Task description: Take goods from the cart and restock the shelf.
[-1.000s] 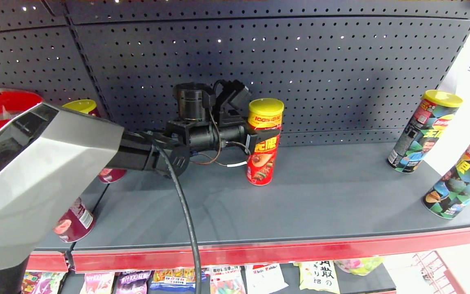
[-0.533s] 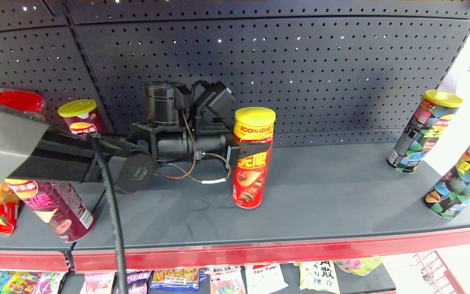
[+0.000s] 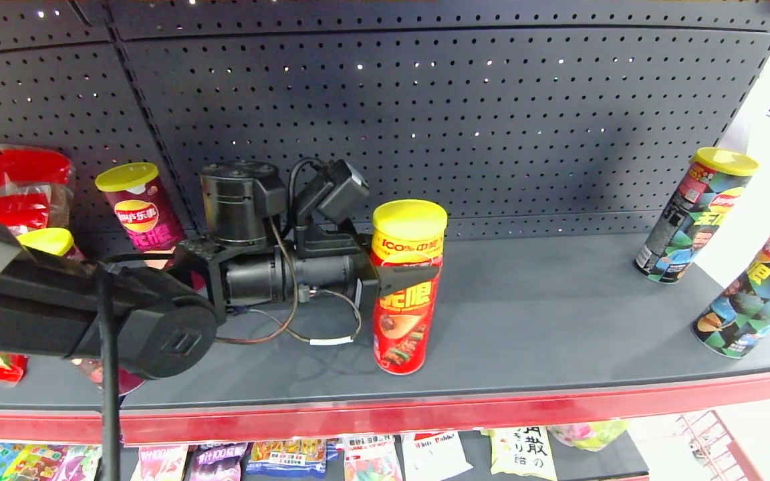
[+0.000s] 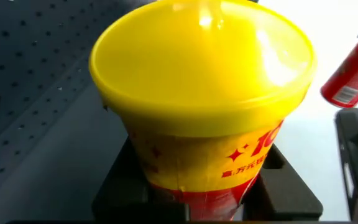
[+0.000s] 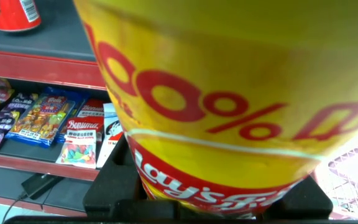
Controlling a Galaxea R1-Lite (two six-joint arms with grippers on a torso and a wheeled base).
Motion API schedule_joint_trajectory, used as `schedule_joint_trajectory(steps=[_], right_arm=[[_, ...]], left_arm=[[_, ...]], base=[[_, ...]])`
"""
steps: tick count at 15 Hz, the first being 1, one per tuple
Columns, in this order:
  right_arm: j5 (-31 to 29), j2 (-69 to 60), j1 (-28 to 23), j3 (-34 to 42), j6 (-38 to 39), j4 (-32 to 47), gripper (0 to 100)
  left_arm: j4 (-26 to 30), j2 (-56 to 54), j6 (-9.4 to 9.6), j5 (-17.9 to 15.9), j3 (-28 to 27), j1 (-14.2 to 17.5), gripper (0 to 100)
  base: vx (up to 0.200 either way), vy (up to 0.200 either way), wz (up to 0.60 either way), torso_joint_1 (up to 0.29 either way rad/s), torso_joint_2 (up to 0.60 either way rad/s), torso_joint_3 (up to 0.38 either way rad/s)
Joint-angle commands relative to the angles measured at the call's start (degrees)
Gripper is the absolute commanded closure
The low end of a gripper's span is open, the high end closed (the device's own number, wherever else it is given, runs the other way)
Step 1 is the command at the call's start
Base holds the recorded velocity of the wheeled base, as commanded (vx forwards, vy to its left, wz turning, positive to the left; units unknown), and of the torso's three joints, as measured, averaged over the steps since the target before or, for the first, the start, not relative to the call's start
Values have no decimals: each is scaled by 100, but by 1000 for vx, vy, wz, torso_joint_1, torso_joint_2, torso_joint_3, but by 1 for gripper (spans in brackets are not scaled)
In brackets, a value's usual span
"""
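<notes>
Black fingers [image 3: 418, 272] of left gripper [image 3: 406, 277] clamped on red can [image 3: 398, 327], yellow lid up, upright near front edge of shelf [image 3: 559, 321]; base contact unclear. Your step, likely: placing. Next: seat can flat, ease grip, draw arm out level. Right gripper [image 5: 210, 202] clamped on second can [image 5: 229, 93]. Dark matte shelf, red lip [image 3: 465, 409], pegboard [image 3: 492, 120] behind. Green-black cans [image 3: 692, 214] far right, maroon can [image 3: 141, 214] left.

L pincer [image 3: 406, 272], R pincer [image 5: 209, 200] clamped.

Head cam overlooks shelf [image 3: 525, 314]; L wrist cam shares red can [image 3: 402, 327] close-up.
</notes>
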Motion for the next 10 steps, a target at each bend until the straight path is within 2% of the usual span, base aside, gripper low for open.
schedule_joint_trajectory(steps=[1, 7, 10], right_arm=[[-2, 9, 1, 0, -2, -6, 100], [-10, 9, 1, 8, -2, -14, 100], [-10, 9, 1, 8, -2, -14, 100]], left_arm=[[4, -14, -15, -23, 21, -66, 100], [-489, 276, -32, 4, 30, -215, 100], [-515, 329, -32, -5, 56, -259, 100]], base=[[0, 0, 0, 0, 0, 0], [0, 0, 0, 0, 0, 0], [0, 0, 0, 0, 0, 0]])
